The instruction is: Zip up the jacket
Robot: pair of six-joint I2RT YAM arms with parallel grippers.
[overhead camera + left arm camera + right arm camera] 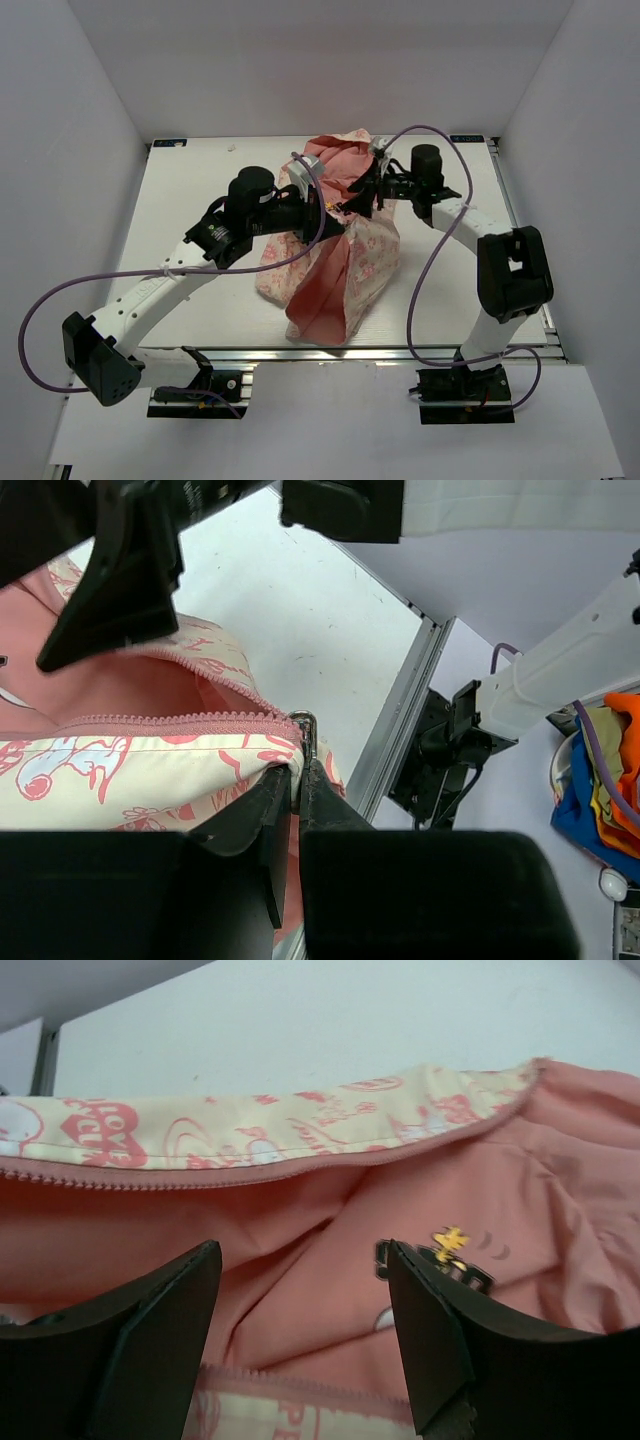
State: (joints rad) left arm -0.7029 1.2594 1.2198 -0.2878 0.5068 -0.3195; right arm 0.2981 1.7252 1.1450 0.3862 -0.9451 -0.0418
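White flat table (200, 170) lies under the cream, pink-printed hooded jacket (345, 270), which is unzipped. Left gripper (297, 775) is clenched on the jacket hem, judged to be anchoring it for zipping. Right gripper (300, 1260) is released over the jacket's inside. Small metal zip slider (303, 723) sits at the jacket hem.

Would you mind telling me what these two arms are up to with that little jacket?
The two arms are working on zipping up a child's jacket that lies on the table. The left gripper is pinched shut on the jacket's edge right beside the metal zipper slider. The right gripper is open and holds nothing, facing the pink lining and its small logo. The front gapes open, so the zip is not yet done up.
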